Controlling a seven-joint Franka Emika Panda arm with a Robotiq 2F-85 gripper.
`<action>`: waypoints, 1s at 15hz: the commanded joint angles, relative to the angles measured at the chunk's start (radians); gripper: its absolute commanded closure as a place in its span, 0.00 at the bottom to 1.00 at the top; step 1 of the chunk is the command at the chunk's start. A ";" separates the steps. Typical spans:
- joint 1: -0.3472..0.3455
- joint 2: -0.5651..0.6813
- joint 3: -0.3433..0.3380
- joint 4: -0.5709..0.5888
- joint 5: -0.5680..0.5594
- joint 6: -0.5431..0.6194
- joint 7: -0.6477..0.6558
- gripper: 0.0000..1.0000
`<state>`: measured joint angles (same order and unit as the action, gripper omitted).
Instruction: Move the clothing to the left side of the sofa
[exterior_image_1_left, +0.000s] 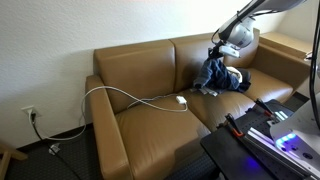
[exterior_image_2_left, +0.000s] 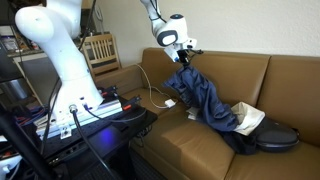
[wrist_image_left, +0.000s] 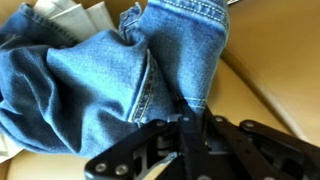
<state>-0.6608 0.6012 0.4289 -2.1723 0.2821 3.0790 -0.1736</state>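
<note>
Gripping a fold of the jeans, my jaws are pinched almost fully shut. Blue denim is bunched between the black fingers. In the wrist view a leg seam runs down right beside them. I hold the garment up above the seat, so its upper part hangs from me while its lower part trails down onto the cushion.

Beneath me stretches the sofa, wide, tan-brown leather, with boxy arms and a smooth seat. A pale wall stands behind it and dark carpet lies in front. A wooden chair stands near one end. A thin white cable loops across the cushion beside the one under the clothes, ending close to the denim.

The clothing sits together on one seat. The jeans are the largest piece, a crumpled dark-blue drape with deep folds. Beside them on the cushion lies a white-grey shirt, rumpled and partly under the denim's edge. A dark, rounded item lies at the back of the seat, next to the shirt.
</note>
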 joint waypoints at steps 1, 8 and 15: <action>0.008 -0.040 0.162 -0.073 -0.008 0.014 -0.030 0.97; 0.082 -0.030 0.491 -0.072 -0.053 0.057 -0.015 0.97; 0.129 -0.016 0.571 -0.047 -0.090 0.059 0.028 0.97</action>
<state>-0.5329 0.5819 1.0034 -2.2212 0.2210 3.1367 -0.1716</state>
